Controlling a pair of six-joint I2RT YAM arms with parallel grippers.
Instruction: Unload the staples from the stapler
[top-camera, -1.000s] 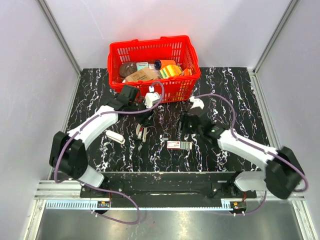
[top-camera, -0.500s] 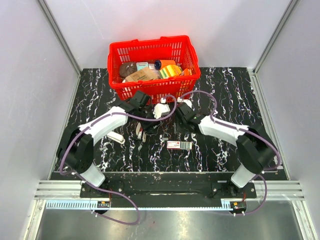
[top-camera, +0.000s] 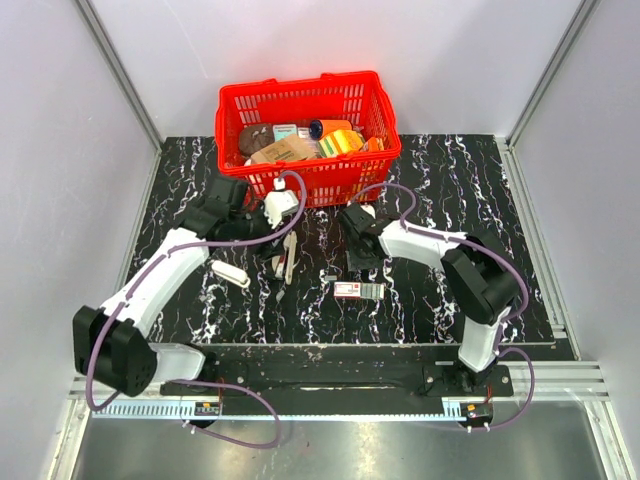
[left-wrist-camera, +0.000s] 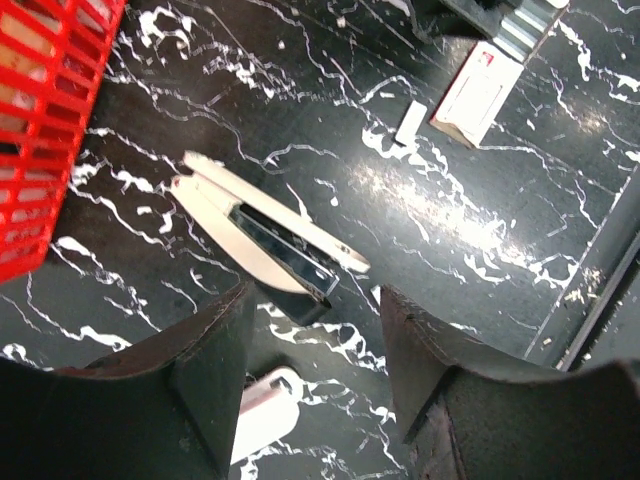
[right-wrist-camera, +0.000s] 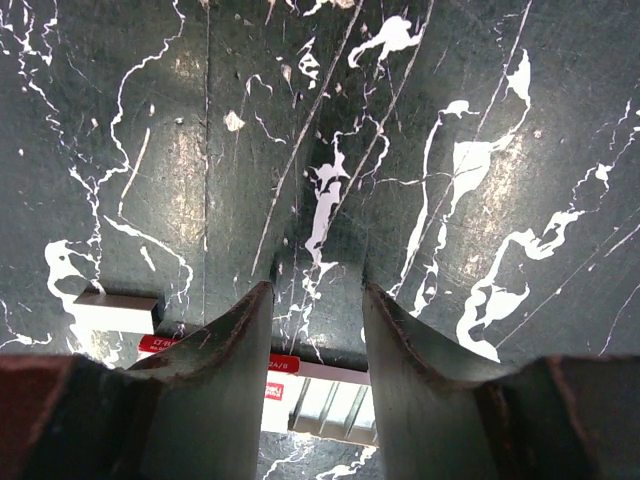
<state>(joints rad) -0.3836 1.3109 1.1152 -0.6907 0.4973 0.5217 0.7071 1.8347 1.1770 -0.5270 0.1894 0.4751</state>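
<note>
Toward the left edge of the black marbled desk (top-camera: 480, 180), a small white rounded object (top-camera: 230, 273) lies flat. It is partly hidden by a finger in the left wrist view.

Just to its right is the stapler (top-camera: 288, 260), a white one lying swung apart on the desk. Its 2 white arms are splayed and the dark metal channel between them is exposed. It sits left of the desk's middle, a little in front of the red basket (top-camera: 300, 92) that stands full of clutter at the far edge.

The left gripper (left-wrist-camera: 315, 293) hangs directly over the stapler. It is released, with its 2 fingers (left-wrist-camera: 215, 350) spread wide, nothing between them, and not touching the stapler.

Near the middle of the desk lies a tiny white block (top-camera: 328, 275). Just right of it, toward the near edge, is a small red-and-white box (top-camera: 358, 290) with a ribbed grey middle.

The right gripper (right-wrist-camera: 312, 290) hovers just beyond that box on the basket side. It is also released, and bare desk and part of the box show between its 2 spread fingers (right-wrist-camera: 225, 370). In the right wrist view the box peeks out below the fingertips, apart from them.
</note>
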